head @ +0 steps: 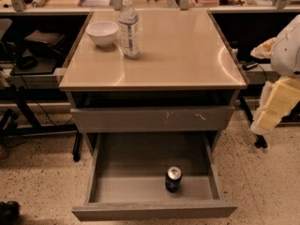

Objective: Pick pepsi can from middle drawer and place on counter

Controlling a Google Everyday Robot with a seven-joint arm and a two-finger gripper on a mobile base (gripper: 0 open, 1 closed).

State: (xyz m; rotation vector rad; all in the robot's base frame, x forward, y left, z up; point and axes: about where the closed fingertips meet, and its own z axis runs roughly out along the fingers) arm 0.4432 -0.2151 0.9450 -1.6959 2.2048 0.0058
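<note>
Likely approach step: from 3 o'clock, bring gripper, open, down over pepsi can at 6 o'clock

One view is given, taken from in front of the cabinet and above it, tilted downward at middling range. The tabletop is framed above, the open drawer below. The gripper is caught at the right edge, beside the cabinet.
</note>
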